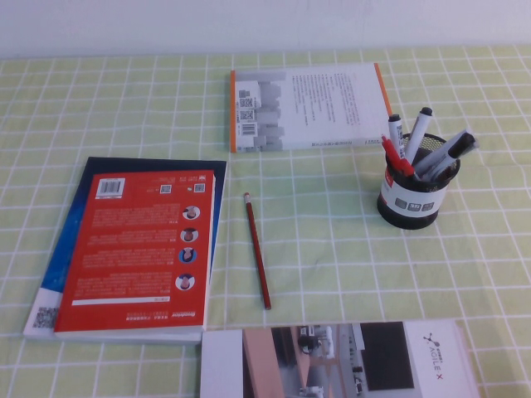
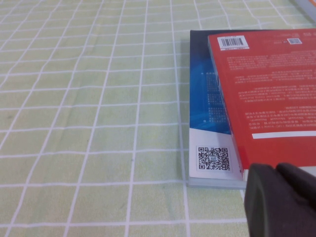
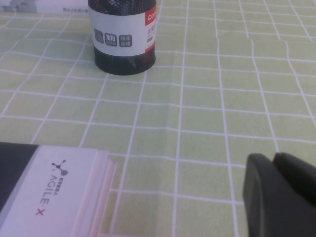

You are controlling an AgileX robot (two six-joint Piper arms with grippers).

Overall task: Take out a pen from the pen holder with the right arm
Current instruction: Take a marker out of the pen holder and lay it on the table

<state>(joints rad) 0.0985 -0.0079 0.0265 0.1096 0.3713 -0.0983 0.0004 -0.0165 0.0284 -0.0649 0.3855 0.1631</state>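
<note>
A counter (image 1: 332, 249) covered in a green and white checked cloth, seen from the robot's side. Neither arm shows in the high view.

Nearest, the right gripper (image 3: 274, 160) hangs low over the cloth beside a white booklet (image 1: 332, 361) printed with the AgileX logo. It is closed and holds nothing. The left gripper (image 2: 277, 173) sits by the near corner of a book stack, its two dark fingers (image 2: 261, 197) pressed together, also empty.

That stack lies on the left: a red book (image 1: 137, 253) resting on a blue book (image 1: 62, 265). Near the middle, a dark red pencil (image 1: 257, 249) lies flat, apart from everything.

Further back on the right stands the black mesh pen holder (image 1: 411, 199), upright, with a white label band. Several pens (image 1: 419, 133) stick out of it, one red and the others with black caps. It is well apart from the right gripper.

Farthest, a white book (image 1: 311, 106) with orange edges lies flat.
</note>
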